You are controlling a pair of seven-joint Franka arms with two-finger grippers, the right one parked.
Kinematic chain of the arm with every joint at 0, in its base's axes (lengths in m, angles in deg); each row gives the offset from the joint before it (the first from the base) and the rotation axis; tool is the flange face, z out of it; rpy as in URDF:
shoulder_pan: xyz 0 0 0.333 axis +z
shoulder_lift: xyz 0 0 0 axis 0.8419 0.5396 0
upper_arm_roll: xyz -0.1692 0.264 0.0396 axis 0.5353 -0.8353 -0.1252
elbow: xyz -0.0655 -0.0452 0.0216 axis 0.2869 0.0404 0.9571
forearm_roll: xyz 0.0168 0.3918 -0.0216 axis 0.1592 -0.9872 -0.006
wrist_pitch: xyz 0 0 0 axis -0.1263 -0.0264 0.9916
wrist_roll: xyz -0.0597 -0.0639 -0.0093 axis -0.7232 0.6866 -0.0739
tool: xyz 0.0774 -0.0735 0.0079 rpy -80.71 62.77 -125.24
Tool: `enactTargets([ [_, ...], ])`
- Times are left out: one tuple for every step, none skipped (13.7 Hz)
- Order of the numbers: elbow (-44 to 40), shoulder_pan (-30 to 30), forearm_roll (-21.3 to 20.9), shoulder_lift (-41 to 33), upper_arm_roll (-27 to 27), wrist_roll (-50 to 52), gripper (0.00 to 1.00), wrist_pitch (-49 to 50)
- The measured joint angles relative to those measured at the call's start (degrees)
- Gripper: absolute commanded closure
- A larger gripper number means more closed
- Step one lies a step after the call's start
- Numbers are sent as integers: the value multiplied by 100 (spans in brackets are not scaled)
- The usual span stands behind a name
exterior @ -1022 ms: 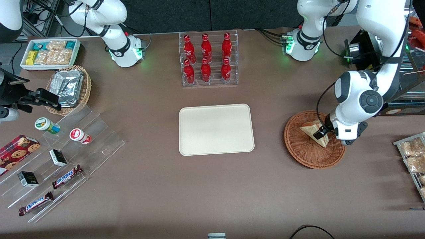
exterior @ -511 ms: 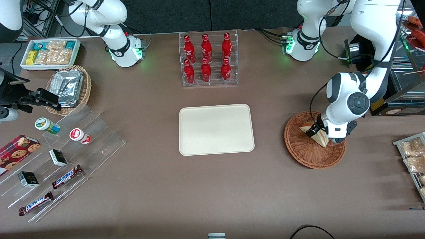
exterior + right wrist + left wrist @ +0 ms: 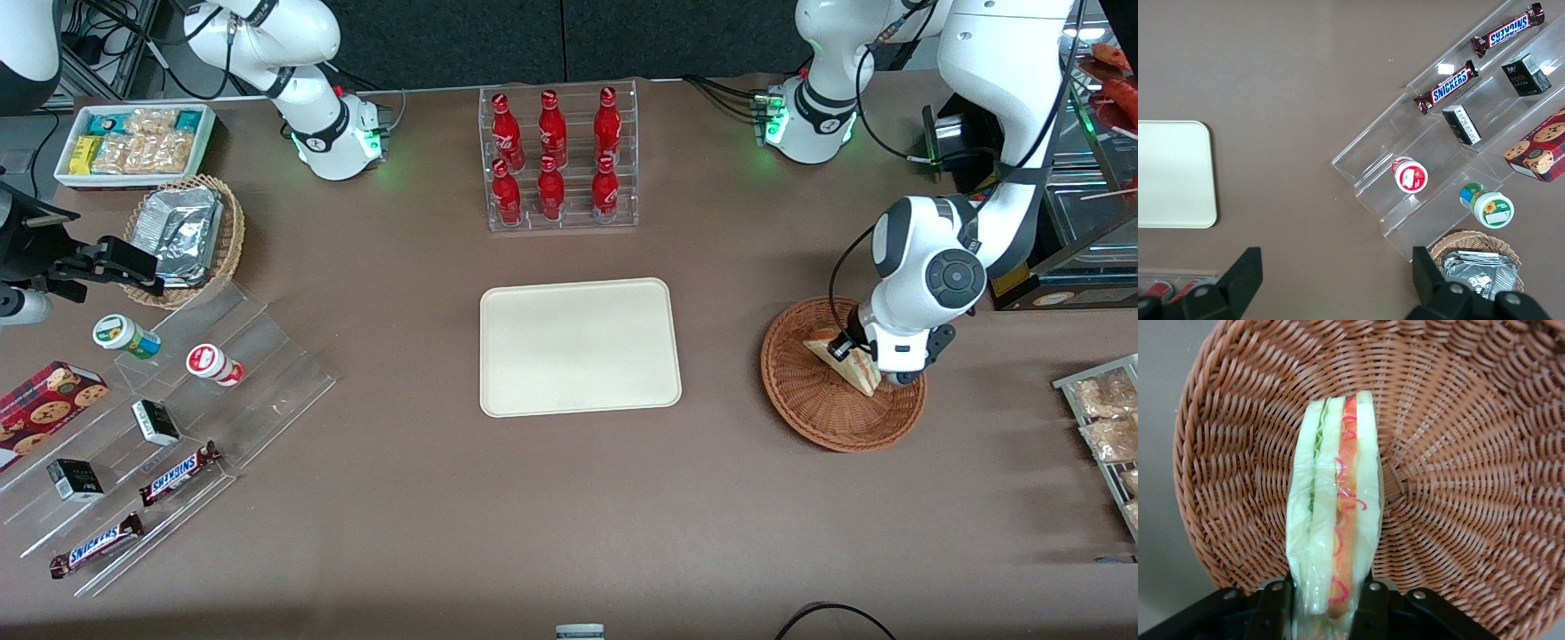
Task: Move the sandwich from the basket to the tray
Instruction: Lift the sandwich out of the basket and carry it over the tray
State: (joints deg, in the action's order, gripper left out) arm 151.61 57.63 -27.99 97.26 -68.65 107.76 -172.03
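Note:
The sandwich [image 3: 837, 353], a wrapped wedge of white bread with red and green filling, stands on edge in the reddish-brown wicker basket [image 3: 813, 404] toward the working arm's end of the table. My left gripper [image 3: 852, 356] is shut on the sandwich [image 3: 1335, 500], one black finger [image 3: 1275, 608] pressing each flat side at its wide end. The woven basket [image 3: 1458, 487] fills the wrist view under the sandwich. The sandwich still touches the weave. The cream tray [image 3: 580, 347] lies flat at the table's middle, apart from the basket; its corner [image 3: 1171, 173] also shows in the right wrist view.
An acrylic rack of red bottles [image 3: 556, 160] stands farther from the camera than the tray. Snack packets [image 3: 1102, 418] lie at the table edge beside the basket. A stepped acrylic stand [image 3: 178, 418] with snacks and a foil-lined basket [image 3: 187, 236] sit toward the parked arm's end.
The left arm's wrist has swung a little toward the tray over the basket. The fingers have come down and closed on the sandwich, which has hardly shifted.

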Motion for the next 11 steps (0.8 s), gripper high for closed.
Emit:
enactTargets([
  [-61, -13, -27, -17, 7, 0, 100, 95],
  [-180, -76, -72, -49, 16, -4, 100, 316],
  [-363, -216, -131, -90, 22, -3, 100, 645],
  [-583, -408, -184, -136, 29, 7, 100, 1006],
  [-806, -613, -212, -176, 37, 28, 100, 1327],
  [-1027, -821, -223, -206, 45, 45, 100, 1579],
  [-1248, -1021, -227, -218, 53, 57, 100, 1779],
  [-1456, -1218, -228, -219, 58, 68, 100, 1945],
  [-1623, -1405, -228, -215, 63, 80, 100, 2043],
  [-1761, -1598, -227, -201, 68, 91, 100, 2078],
  [-1871, -1798, -226, -165, 72, 103, 100, 2086],
])
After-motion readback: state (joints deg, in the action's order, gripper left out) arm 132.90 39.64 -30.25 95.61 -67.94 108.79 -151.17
